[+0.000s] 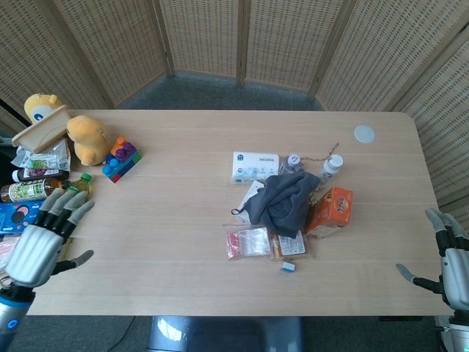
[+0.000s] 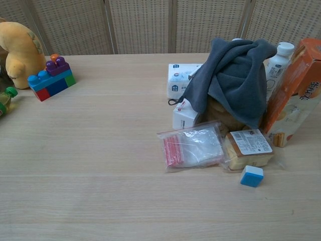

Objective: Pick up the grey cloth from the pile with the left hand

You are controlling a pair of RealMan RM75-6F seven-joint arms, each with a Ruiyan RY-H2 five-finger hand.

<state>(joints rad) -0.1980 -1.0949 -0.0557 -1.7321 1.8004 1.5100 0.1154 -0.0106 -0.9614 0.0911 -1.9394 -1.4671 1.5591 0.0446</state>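
Plenty of bare desk (image 1: 168, 220) ran from the left edge to the middle pile. The clear zip bag (image 1: 248, 242), white tissue pack (image 1: 255, 166) and orange box (image 1: 330, 209) crowded the grey cloth (image 1: 282, 200).
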